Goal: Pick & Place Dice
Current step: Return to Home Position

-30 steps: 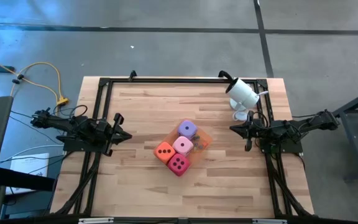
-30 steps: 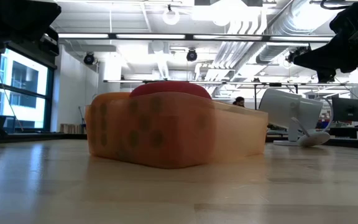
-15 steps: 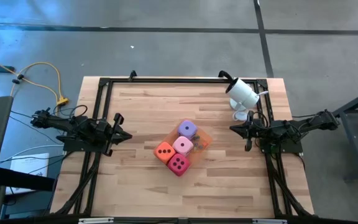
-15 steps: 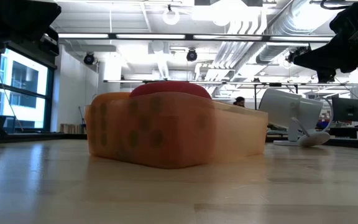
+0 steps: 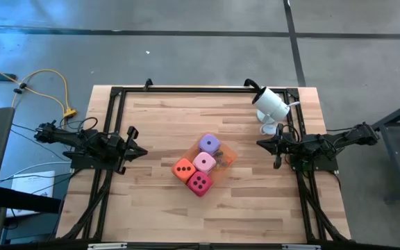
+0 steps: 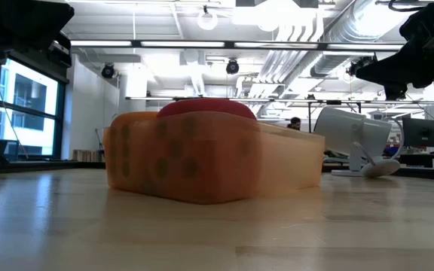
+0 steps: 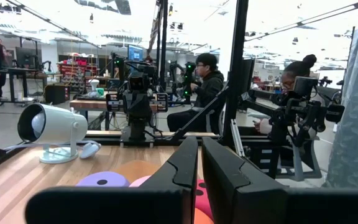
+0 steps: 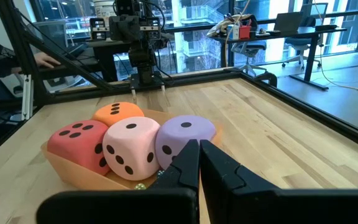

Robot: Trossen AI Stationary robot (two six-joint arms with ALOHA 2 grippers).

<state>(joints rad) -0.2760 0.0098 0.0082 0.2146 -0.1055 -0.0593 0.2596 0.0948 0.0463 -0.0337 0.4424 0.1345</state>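
Frame centre: orange tray point(image 5: 228, 156) holds purple die point(image 5: 209, 144), pink die point(image 5: 204, 162), orange die point(image 5: 183, 169), magenta die point(image 5: 199, 183), packed touching. Left pincer point(image 5: 140, 151) mid-left, right pincer point(image 5: 259, 144) mid-right, both closed.

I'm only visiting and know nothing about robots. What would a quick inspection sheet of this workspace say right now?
Surface: wooden table inside a black frame.
Job's things: purple die, light pink die, orange die and magenta die sit packed together in the orange tray near the table's middle.
Clutter: white device on a stand, at a table corner near the right arm.
Grippers: left gripper and right gripper sit at opposite table sides, both shut, holding nothing.
Cables: yellow cable on the floor beside the table.
Surroundings: people seated at desks beyond the table.
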